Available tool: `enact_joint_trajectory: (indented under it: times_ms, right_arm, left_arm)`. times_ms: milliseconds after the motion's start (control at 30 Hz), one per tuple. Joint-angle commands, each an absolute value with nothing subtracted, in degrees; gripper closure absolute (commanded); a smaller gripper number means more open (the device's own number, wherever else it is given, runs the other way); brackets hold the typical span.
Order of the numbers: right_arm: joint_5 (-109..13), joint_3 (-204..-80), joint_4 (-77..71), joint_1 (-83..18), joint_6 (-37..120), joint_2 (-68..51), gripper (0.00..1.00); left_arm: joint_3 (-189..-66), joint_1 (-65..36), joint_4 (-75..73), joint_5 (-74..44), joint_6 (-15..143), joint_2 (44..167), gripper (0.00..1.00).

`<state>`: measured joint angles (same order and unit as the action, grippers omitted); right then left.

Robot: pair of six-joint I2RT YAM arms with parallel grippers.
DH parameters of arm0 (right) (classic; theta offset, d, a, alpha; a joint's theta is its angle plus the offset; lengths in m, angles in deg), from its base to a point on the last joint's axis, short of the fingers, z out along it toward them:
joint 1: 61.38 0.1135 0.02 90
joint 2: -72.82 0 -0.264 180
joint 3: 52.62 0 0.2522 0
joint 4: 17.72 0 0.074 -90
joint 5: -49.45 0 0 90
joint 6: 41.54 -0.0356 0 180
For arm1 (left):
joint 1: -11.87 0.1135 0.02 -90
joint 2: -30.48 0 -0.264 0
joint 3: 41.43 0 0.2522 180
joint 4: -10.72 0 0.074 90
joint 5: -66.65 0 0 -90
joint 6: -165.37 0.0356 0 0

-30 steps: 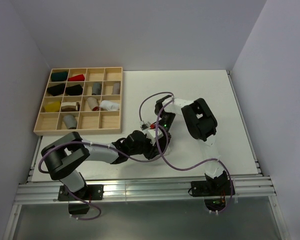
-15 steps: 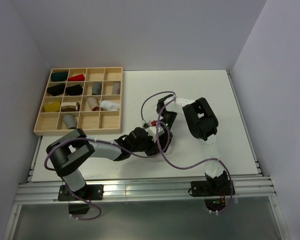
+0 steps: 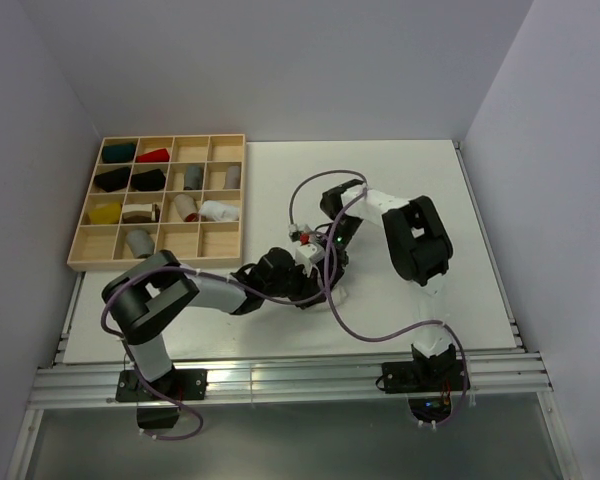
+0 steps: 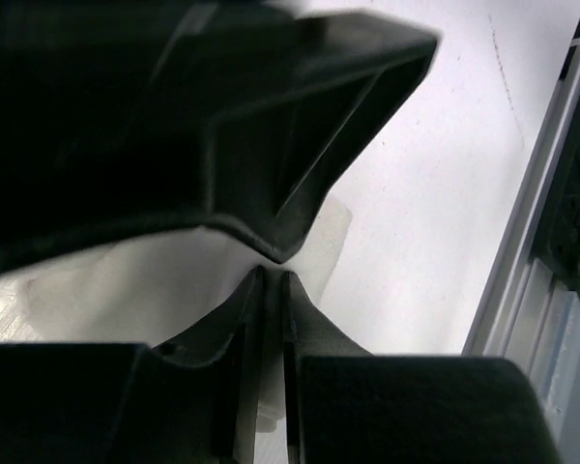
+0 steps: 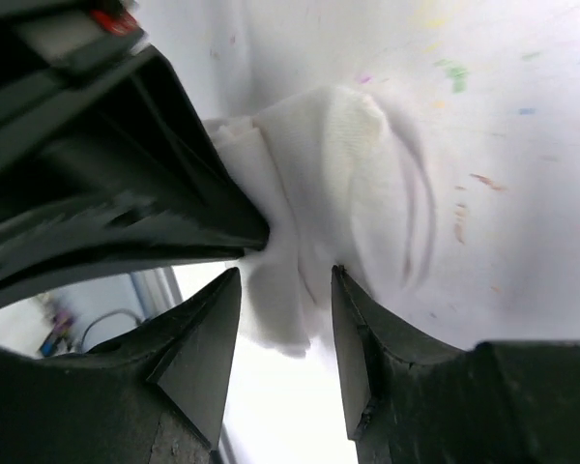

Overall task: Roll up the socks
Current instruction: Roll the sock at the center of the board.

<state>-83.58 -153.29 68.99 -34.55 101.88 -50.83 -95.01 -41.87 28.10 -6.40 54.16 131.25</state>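
A white sock (image 5: pixel 353 155) lies bunched and partly folded on the white table, and shows as pale fabric (image 4: pixel 116 285) in the left wrist view. My left gripper (image 4: pixel 271 280) has its fingers almost together, pinching a thin fold of that sock. In the top view it (image 3: pixel 302 285) sits low at the table's centre. My right gripper (image 5: pixel 286 275) is open, its fingers either side of the sock's folded edge, right against the left gripper's dark body (image 5: pixel 126 174). From above, the right gripper (image 3: pixel 326 266) hides most of the sock.
A wooden compartment tray (image 3: pixel 150 264) at the back left holds several small cloth rolls in red, yellow, green, black, grey and white. A purple cable (image 3: pixel 380 335) loops over the table near the arms. The metal rail (image 4: pixel 532 290) marks the near table edge.
The right gripper has opened and its arm has shifted right. The left gripper has closed further.
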Motion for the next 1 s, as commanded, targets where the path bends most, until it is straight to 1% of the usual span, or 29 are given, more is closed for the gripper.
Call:
enact_joint_trajectory:
  times_ms: [0, 267, 400, 600, 767, 967]
  right_arm:
    - [-85.1, -152.1, 64.4, -35.4, 99.5, -44.3, 0.5]
    - [-83.2, -146.5, 56.7, -39.2, 94.4, -33.2, 0.5]
    - [-80.7, -140.3, 48.6, -41.2, 90.8, -26.2, 0.5]
    - [-78.7, -129.1, 37.1, -41.5, 89.1, -13.8, 0.49]
    - [-73.0, -120.1, 29.2, -39.1, 91.1, -5.7, 0.48]
    - [-65.2, -111.7, 20.8, -30.8, 91.8, -0.8, 0.46]
  left_arm:
    - [-93.2, -40.0, 18.7, -5.4, 52.4, 135.5, 1.0]
    - [-92.5, -34.6, 20.3, 3.0, 49.6, 136.2, 1.0]
    - [-93.3, -31.7, 19.7, 8.7, 47.4, 137.4, 1.0]
    - [-97.3, -29.9, 15.6, 12.2, 43.9, 140.5, 1.0]
    - [-101.8, -29.9, 10.5, 15.6, 39.4, 143.4, 1.0]
    - [-104.9, -29.7, 7.8, 20.2, 35.5, 147.5, 1.0]
